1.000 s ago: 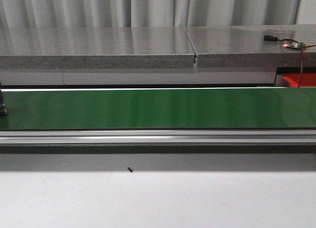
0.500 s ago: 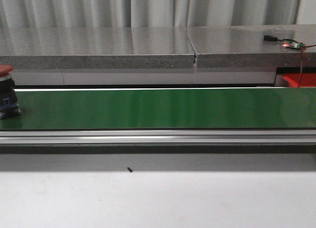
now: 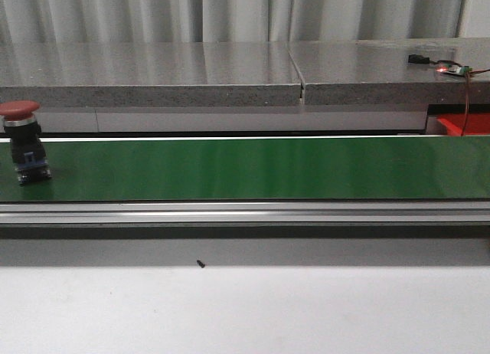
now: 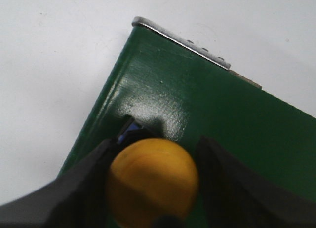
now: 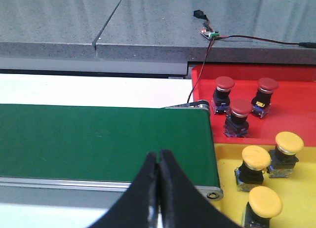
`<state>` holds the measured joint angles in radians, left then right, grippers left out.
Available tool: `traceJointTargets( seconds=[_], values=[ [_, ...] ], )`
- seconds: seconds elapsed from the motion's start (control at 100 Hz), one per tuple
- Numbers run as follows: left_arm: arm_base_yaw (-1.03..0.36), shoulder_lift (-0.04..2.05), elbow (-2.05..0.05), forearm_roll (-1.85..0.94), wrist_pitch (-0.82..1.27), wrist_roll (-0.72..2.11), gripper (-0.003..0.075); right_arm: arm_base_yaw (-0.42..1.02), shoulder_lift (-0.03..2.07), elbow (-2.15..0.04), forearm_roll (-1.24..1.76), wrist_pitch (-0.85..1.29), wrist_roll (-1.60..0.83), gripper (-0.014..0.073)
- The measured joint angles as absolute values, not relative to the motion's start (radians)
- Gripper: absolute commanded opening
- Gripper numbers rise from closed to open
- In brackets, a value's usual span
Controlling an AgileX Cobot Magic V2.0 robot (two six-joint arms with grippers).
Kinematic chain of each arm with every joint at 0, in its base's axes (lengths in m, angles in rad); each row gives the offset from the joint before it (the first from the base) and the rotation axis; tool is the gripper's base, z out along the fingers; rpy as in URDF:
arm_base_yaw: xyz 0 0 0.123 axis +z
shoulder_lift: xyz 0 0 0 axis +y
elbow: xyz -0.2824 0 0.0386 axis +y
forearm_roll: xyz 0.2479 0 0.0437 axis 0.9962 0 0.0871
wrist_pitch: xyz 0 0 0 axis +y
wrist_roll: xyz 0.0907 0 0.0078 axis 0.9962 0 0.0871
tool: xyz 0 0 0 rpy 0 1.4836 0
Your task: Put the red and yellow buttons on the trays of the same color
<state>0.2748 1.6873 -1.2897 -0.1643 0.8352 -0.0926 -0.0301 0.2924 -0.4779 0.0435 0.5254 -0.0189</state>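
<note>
A red button (image 3: 23, 139) with a black and blue body stands upright on the green belt (image 3: 253, 168) at its far left. In the left wrist view my left gripper (image 4: 155, 144) is half open around a yellow button (image 4: 153, 183), one finger on each side of its cap, over the belt's end (image 4: 222, 119). My right gripper (image 5: 159, 154) is shut and empty above the belt's near rail, beside the trays. Three red buttons (image 5: 241, 114) stand in the red tray (image 5: 296, 90). Three yellow buttons (image 5: 256, 161) stand in the yellow tray (image 5: 224, 164).
A grey stone ledge (image 3: 153, 74) runs behind the belt, carrying a small circuit board (image 3: 452, 68) with a wire. An aluminium rail (image 3: 245, 212) edges the belt's front. A small dark speck (image 3: 200, 263) lies on the white table in front.
The red button has come in from the left edge of the front view and travelled a little to the right along the belt.
</note>
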Motion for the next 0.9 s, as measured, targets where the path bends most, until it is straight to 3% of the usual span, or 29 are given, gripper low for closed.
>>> traceJointTargets(
  seconds=[0.09, 0.29, 0.45, 0.6, 0.9],
  values=[
    [0.275, 1.687, -1.290, -0.164, 0.838, -0.093, 0.0554, -0.030, 0.292, -0.478, 0.044, 0.525, -0.019, -0.0067],
    [0.275, 1.685, -1.290, -0.165, 0.840, -0.091, 0.0470, -0.030, 0.292, -0.478, 0.044, 0.525, -0.019, -0.0067],
    [0.275, 1.629, -1.290, -0.165, 0.842, -0.052, 0.0267, -0.030, 0.292, -0.478, 0.044, 0.525, -0.019, -0.0067],
    [0.251, 1.553, -1.290, -0.167, 0.844, 0.021, -0.0015, -0.030, 0.292, -0.478, 0.044, 0.525, -0.019, -0.0067],
    [0.099, 1.458, -1.290, -0.161, 0.855, 0.137, -0.0019, -0.030, 0.292, -0.478, 0.044, 0.525, -0.019, -0.0067]
  ],
)
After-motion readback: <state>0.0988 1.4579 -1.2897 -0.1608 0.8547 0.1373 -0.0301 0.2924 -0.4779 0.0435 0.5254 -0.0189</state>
